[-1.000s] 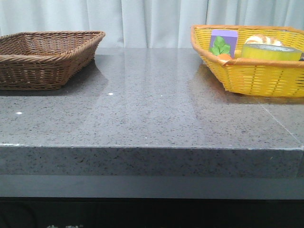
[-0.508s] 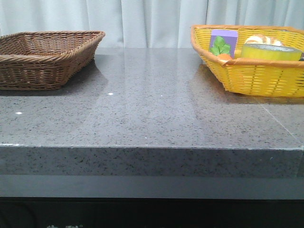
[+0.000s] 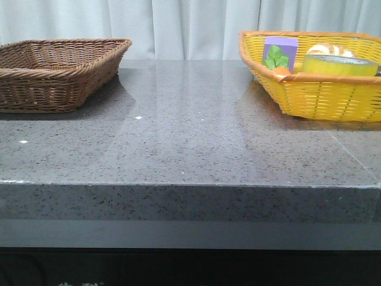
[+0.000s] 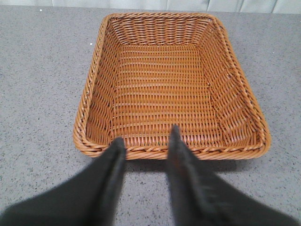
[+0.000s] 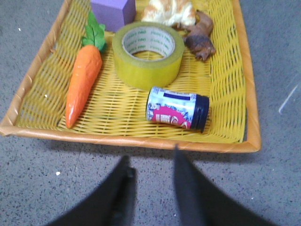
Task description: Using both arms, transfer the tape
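The yellow tape roll (image 5: pixel 147 54) lies flat in the yellow basket (image 5: pixel 136 140), its pale printed core facing up; in the front view the tape (image 3: pixel 340 64) shows above the rim of the basket (image 3: pixel 324 95) at the back right. My right gripper (image 5: pixel 150 157) is open and empty over the grey table, just short of the basket's near rim. My left gripper (image 4: pixel 146 135) is open and empty, at the near rim of the empty brown wicker basket (image 4: pixel 89 117). Neither arm shows in the front view.
The yellow basket also holds an orange toy carrot (image 5: pixel 83 77), a purple block (image 5: pixel 113 11), a small can on its side (image 5: pixel 177 108), a bread-like item (image 5: pixel 169 10) and a brown piece (image 5: pixel 200 37). The brown basket (image 3: pixel 59 71) stands back left.
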